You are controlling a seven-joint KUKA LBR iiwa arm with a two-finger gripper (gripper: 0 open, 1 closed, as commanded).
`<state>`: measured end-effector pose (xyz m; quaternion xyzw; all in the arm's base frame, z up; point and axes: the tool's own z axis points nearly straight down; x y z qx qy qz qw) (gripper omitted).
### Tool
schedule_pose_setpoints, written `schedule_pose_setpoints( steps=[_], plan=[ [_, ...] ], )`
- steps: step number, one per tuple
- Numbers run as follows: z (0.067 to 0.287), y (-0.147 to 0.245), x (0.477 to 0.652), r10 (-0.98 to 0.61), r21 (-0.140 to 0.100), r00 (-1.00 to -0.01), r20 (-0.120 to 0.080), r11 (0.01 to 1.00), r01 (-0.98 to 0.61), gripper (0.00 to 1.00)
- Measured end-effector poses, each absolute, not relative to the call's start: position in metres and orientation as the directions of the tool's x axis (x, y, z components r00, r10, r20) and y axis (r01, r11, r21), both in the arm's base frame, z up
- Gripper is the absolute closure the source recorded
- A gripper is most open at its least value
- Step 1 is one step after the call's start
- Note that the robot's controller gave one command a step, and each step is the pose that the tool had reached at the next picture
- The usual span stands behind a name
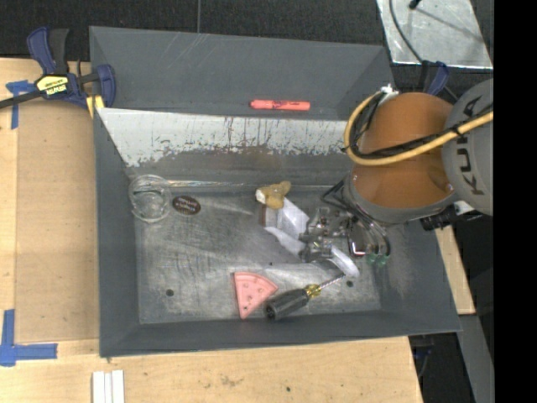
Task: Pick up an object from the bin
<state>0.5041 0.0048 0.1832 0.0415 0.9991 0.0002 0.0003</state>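
Observation:
My gripper is low in the right part of the bin, under the arm's orange cover. Its fingers sit by a crumpled white and silvery packet, just left of them. A tan lump rests on the far end of that packet. In front of the gripper, near the bin's front wall, lies a small screwdriver with a black handle and yellow collar. Left of it is a pink wedge-shaped piece. How the fingers stand is hidden in the clutter.
A clear glass cup lies at the back left with a dark oval disc beside it. A small green bit sits at the right wall. The arm covers the bin's right back corner.

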Motion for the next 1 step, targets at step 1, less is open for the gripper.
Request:
schedule_pose_setpoints(
  steps=[1],
  plan=[
    [0.1891,-0.0209,0.4971,-0.131,0.000,-0.991,-0.001,0.991,-0.131,1.00]
  ],
)
